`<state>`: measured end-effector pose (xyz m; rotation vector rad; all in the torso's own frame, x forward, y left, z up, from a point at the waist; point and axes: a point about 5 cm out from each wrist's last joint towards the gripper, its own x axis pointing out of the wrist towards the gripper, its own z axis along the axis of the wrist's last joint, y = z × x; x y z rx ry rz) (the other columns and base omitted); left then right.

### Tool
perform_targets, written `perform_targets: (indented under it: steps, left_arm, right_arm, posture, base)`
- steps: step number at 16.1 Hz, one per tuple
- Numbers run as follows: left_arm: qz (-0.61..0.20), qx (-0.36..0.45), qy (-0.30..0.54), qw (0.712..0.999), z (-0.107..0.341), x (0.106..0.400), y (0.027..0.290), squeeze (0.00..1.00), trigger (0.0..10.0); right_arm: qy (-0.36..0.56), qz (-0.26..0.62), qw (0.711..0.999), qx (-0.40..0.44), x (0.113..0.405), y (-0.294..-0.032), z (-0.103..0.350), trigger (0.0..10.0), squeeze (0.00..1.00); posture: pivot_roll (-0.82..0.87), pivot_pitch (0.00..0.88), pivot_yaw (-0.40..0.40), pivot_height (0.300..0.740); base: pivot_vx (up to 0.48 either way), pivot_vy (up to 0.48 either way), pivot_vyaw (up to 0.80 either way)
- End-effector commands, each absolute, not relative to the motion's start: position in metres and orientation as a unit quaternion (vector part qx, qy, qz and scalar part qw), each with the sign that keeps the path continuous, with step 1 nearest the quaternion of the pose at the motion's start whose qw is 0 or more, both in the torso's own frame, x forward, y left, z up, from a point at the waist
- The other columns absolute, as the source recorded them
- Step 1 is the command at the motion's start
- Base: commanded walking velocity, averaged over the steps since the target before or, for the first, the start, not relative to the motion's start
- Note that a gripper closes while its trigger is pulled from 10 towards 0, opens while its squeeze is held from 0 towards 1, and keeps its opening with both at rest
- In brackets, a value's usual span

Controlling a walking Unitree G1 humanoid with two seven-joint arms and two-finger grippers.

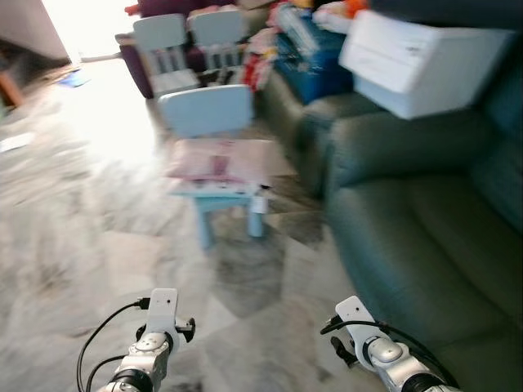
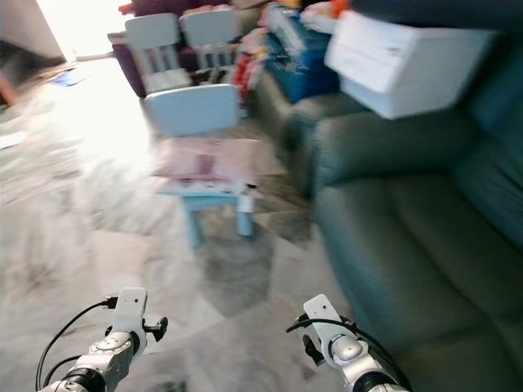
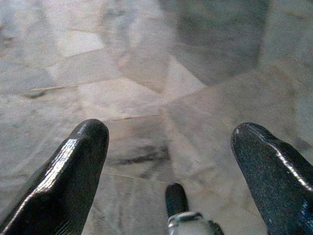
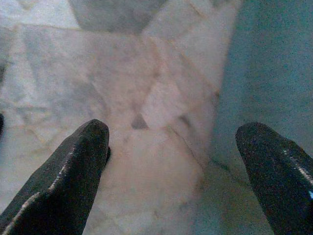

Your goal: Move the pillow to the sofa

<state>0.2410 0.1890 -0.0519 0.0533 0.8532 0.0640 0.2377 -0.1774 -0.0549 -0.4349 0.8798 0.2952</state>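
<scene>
Both my left end effector (image 3: 168, 161) and right end effector (image 4: 171, 166) gape wide, empty, over the floor (image 1: 98, 237); pillow (image 1: 219, 158) on the chair (image 1: 214, 139) beside the sofa (image 1: 425, 220).

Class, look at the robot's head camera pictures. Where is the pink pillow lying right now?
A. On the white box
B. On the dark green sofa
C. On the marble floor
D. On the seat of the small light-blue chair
D: the pink pillow lies flat on the seat of the small light-blue chair, left of the dark green sofa.
</scene>
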Motion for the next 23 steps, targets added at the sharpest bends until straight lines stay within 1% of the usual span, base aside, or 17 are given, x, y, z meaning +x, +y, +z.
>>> perform_targets:
  steps: [1,10,12,14,16,20,21,23]
  left_arm:
    - [0.047,0.034,0.419,0.906,-0.052,0.238,0.202,0.0,10.0]
    - [0.045,0.036,0.419,0.906,-0.052,0.238,0.202,0.0,10.0]
    - [0.043,0.039,0.414,0.909,-0.051,0.239,0.202,0.0,10.0]
    - [0.042,0.058,0.406,0.911,-0.048,0.243,0.204,0.0,10.0]
    - [0.037,0.077,0.393,0.916,-0.045,0.245,0.211,0.0,10.0]
    - [0.086,0.05,0.377,0.921,-0.043,0.241,0.226,0.0,10.0]
    - [0.081,0.029,0.36,0.929,-0.04,0.244,0.225,0.0,10.0]
    - [0.037,0.035,0.313,0.948,-0.028,0.258,0.22,0.0,10.0]
  right_arm:
    - [0.411,0.155,0.875,-0.204,0.242,-0.164,-0.053,10.0,0.0]
    - [0.41,0.155,0.876,-0.202,0.242,-0.163,-0.053,10.0,0.0]
    - [0.409,0.154,0.876,-0.203,0.242,-0.163,-0.053,10.0,0.0]
    - [0.394,0.144,0.888,-0.191,0.248,-0.164,-0.049,10.0,0.0]
    - [0.365,0.129,0.908,-0.158,0.264,-0.166,-0.036,10.0,0.0]
    - [0.36,0.099,0.919,-0.127,0.277,-0.175,-0.025,10.0,0.0]
    - [0.345,0.094,0.928,-0.101,0.286,-0.174,-0.017,10.0,0.0]
    - [0.293,0.077,0.951,-0.066,0.304,-0.173,0.002,10.0,0.0]
  posture:
    - [-0.21,0.041,0.029,0.74]
    - [-0.21,0.041,0.03,0.74]
    - [-0.2,0.037,0.027,0.74]
    - [-0.19,0.031,0.025,0.74]
    - [-0.18,0.015,0.001,0.74]
    - [-0.14,0.0,-0.039,0.74]
    - [-0.13,0.0,-0.04,0.74]
    - [-0.13,0.0,-0.036,0.74]
  base:
    - [0.281,0.39,0.0]
    - [0.282,0.389,0.0]
    - [0.0,0.0,0.0]
    - [0.0,0.0,0.0]
    - [0.0,0.0,0.0]
    - [0.0,0.0,0.0]
    - [0.0,0.0,0.0]
    - [0.0,0.0,0.0]
